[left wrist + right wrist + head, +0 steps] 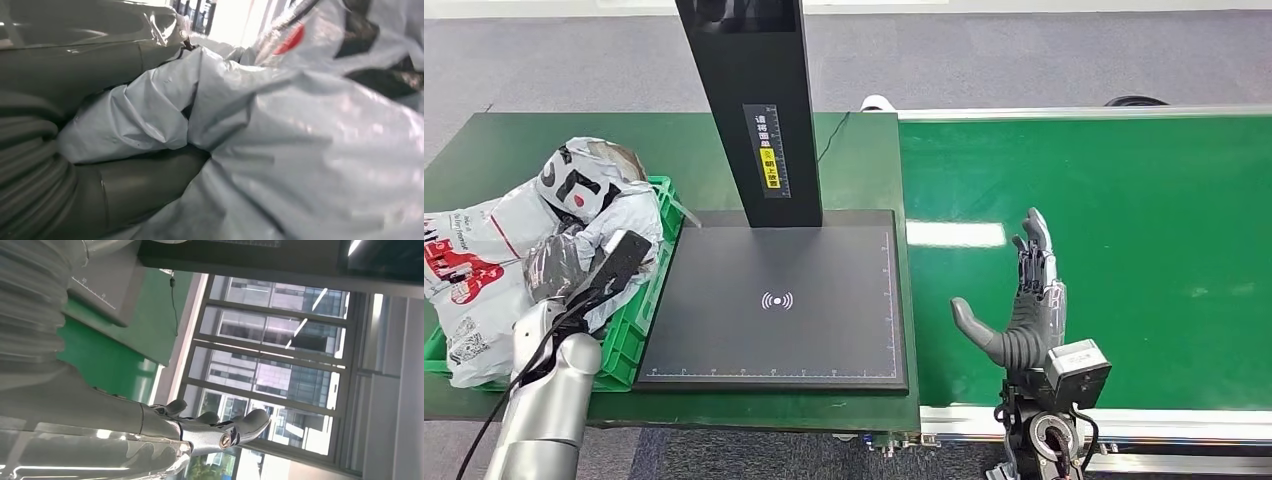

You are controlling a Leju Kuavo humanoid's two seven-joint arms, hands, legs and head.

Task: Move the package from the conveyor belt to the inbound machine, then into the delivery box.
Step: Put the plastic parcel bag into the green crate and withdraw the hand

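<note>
The last step is in hand: the crumpled light-grey plastic mailer package [619,215] is at the left robot hand over the green plastic delivery crate [662,190] at the left end of the green desk [504,140], so it has, by my judgement, passed the flat black inbound scanner plate [774,300] and reached the box. The left robot hand [614,262] is on the package; in the left wrist view grey fingers [150,177] lie along its folds, but whether they clamp it cannot be told. The right robot hand [1024,305] stands over the bare green conveyor belt [1144,200], fingers apart and upright, holding nothing. The package is bunched and shows no clear facing; its long axis appears to run from near left to far right across the crate's right side, though the crumpling leaves this uncertain. The next move calls for carrying the package further left without snagging the loose film or dragging neighbouring bags over the crate wall.
</note>
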